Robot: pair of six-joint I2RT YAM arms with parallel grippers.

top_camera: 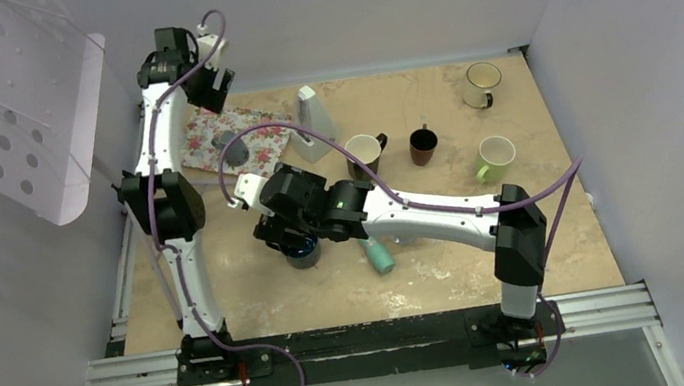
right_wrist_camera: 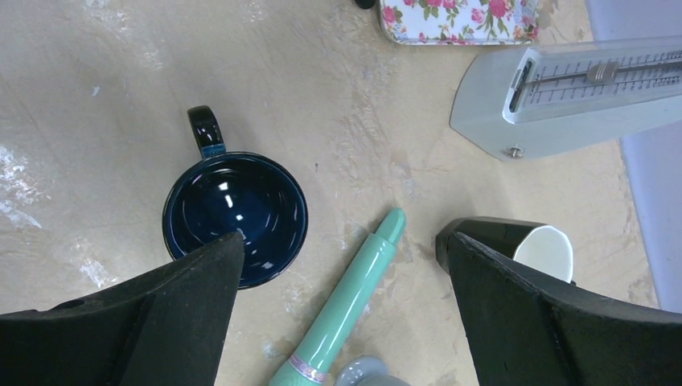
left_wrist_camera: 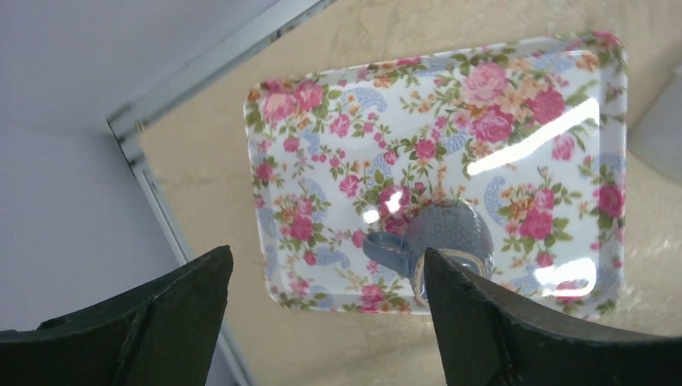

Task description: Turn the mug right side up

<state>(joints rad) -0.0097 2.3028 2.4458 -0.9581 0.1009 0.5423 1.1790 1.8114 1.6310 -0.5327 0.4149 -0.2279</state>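
left claw [left_wrist_camera: 326,253] hangs high over the mug [left_wrist_camera: 458,229], jaws spread wide with nothing between them. one finger overlaps the mug's lower edge in the wrist view, but only by line of sight. the mug sits on the floral tray [left_wrist_camera: 338,104], inside the rim and towards one long edge.

it looks like speckled grey-blue stoneware. that would make it stiff, fairly weighty for its size, slick with glaze, and likely to chip if dropped. i would take it across the body, fingers on opposite walls, leaving the handle free (a pinch on the handle alone would let it swing).

it seems to stand on end, long axis roughly vertical, with the handle sticking out towards the railed table edge. a pale ring shows at one end, but the finger hides what lies inside it, so i cannot tell whether mouth or base is uppermost.

further out, the right claw [right_wrist_camera: 339,237] is likewise wide open and empty. it hovers over a dark blue mug [right_wrist_camera: 235,213] standing mouth up on the table [right_wrist_camera: 96,96]. a mint-green tool [right_wrist_camera: 354,297] lies near that mug, and a metronome [right_wrist_camera: 563,96] sits beyond.
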